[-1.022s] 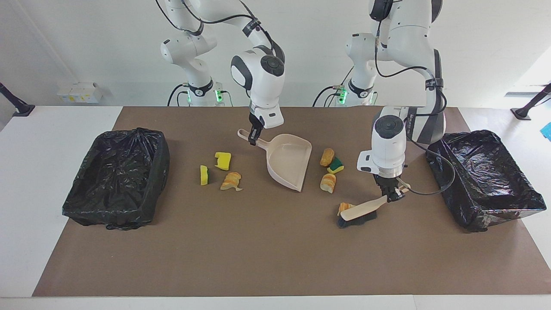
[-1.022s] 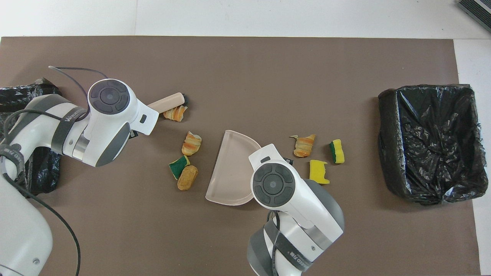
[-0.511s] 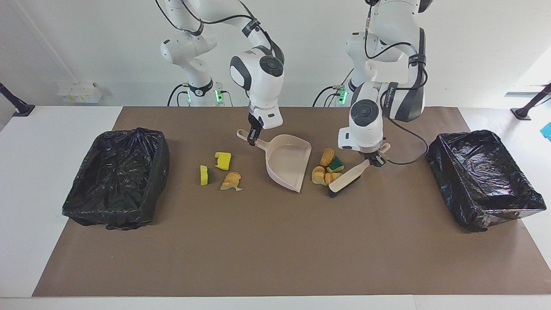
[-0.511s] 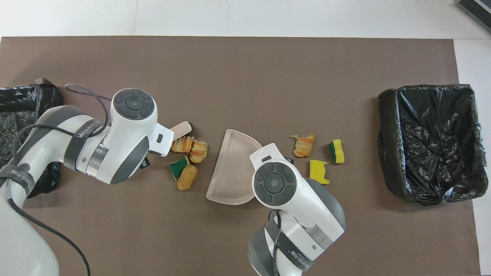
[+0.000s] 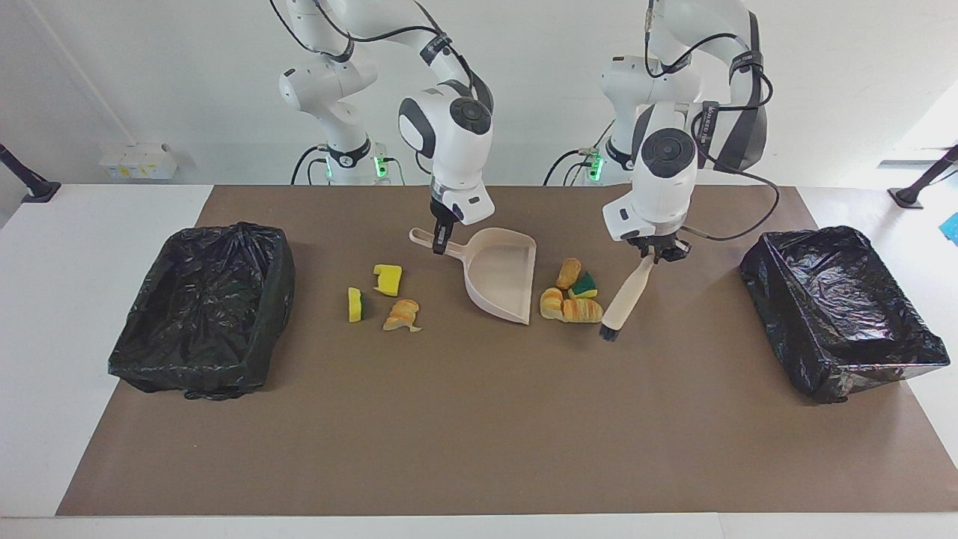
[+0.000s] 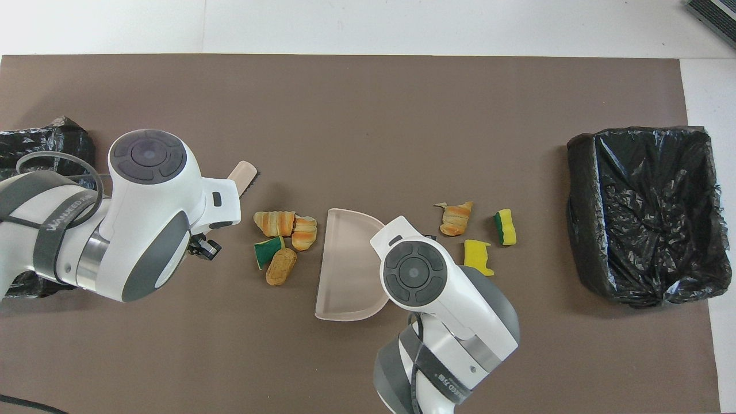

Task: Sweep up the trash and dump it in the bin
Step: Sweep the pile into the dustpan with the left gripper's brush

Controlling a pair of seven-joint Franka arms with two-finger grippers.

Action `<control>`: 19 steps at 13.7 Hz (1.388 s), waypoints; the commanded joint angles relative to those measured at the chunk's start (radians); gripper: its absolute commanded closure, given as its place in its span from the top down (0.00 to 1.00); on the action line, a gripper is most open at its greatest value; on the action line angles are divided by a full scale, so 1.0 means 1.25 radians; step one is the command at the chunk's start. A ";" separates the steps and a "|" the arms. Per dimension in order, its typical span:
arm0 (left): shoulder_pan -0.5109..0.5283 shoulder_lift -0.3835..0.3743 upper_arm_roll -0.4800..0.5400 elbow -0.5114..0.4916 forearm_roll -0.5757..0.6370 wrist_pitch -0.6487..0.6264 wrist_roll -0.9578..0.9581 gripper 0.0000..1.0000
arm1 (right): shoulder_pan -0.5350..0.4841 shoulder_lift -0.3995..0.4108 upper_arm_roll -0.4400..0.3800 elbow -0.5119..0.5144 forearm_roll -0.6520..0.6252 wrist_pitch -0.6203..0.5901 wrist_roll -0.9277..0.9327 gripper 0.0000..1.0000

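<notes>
Facing view: the beige plastic dustpan (image 5: 503, 277) is being gripped by its handle by the right gripper (image 5: 441, 241), and the beige brush (image 5: 627, 294) is being clamped, tilted, by the left gripper (image 5: 658, 253). Four trash scraps (image 5: 570, 296) are lying between them.

Overhead view: three more scraps (image 6: 478, 232) are sitting nearer the black-lined bin (image 6: 644, 214).
</notes>
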 commanded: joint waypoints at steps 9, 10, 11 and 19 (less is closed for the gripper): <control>0.011 -0.120 -0.002 -0.269 -0.163 0.181 -0.085 0.00 | -0.033 -0.005 0.005 -0.010 0.049 0.008 0.018 0.00; 0.004 -0.115 -0.003 -0.270 -0.168 0.182 -0.093 0.00 | -0.032 -0.005 0.005 -0.010 0.049 0.008 0.020 0.00; -0.012 -0.099 -0.003 -0.270 -0.190 0.195 -0.099 0.00 | -0.031 -0.005 0.005 -0.010 0.049 0.008 0.020 0.00; -0.249 -0.086 -0.006 -0.267 -0.370 0.286 -0.347 0.00 | -0.030 -0.006 0.005 -0.009 0.049 -0.003 0.018 0.00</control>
